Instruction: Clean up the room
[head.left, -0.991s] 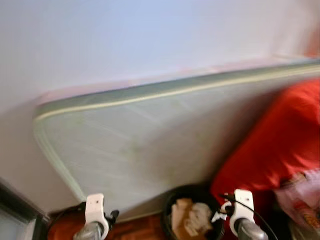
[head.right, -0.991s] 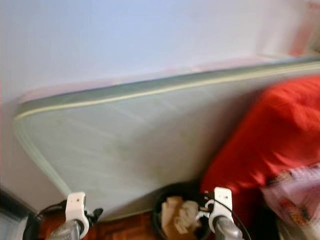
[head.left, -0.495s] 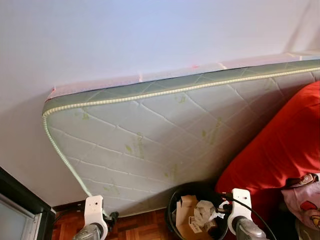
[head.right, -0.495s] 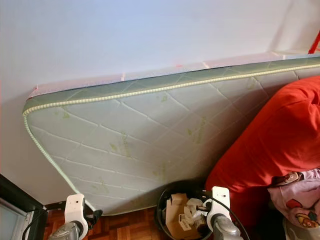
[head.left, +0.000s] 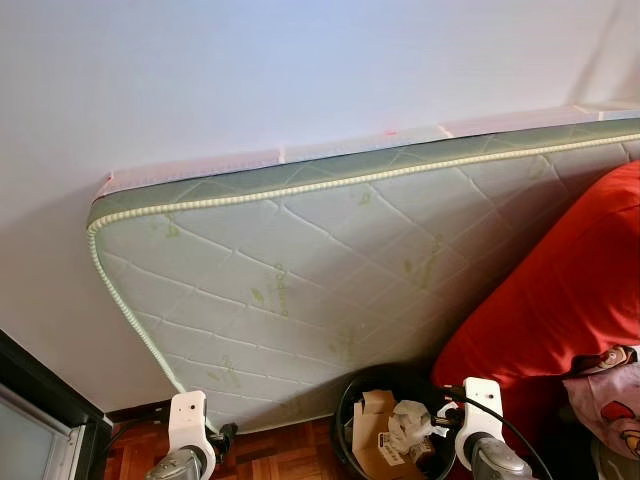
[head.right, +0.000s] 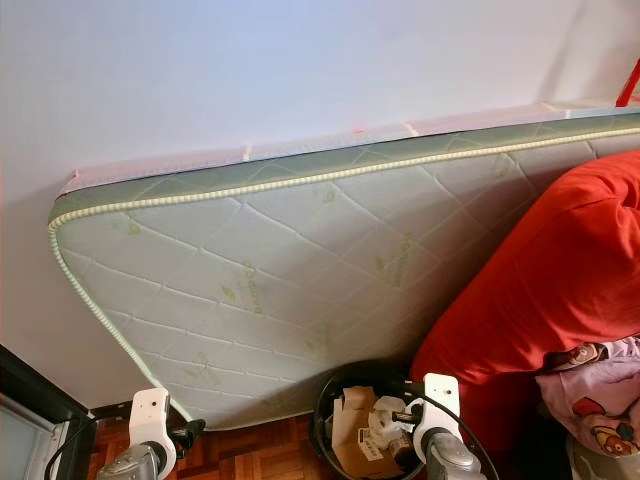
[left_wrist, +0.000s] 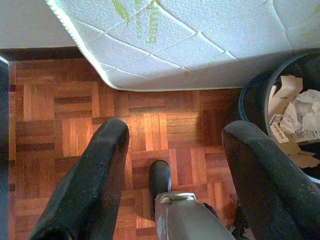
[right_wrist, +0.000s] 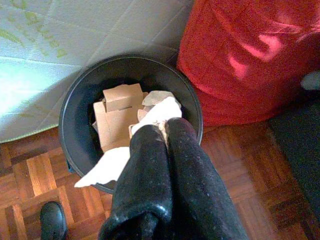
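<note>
Right claw (right_wrist: 167, 127): pinches a white tissue (right_wrist: 107, 167) above the bin (right_wrist: 75, 105).
Left claw (left_wrist: 175, 150): spread, idle over the floor (left_wrist: 50, 110).
Risk: tissue overhangs the rim; released here, it may land on the floor.

A home bedroom: mattress (head.left: 330, 290) propped against wall (parquet floor (left_wrist: 65, 115), bedding nearby).

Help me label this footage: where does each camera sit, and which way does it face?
Left eye view: head, forward and down at the mattress leaning on the wall; both forearms low.
Right eye view: head, same scene.
Left wrist view: above parquet floor; open left tool.
Right wrist view: above the black bin; right tool pinching white paper.
Shared: mattress and bin in all views.
</note>
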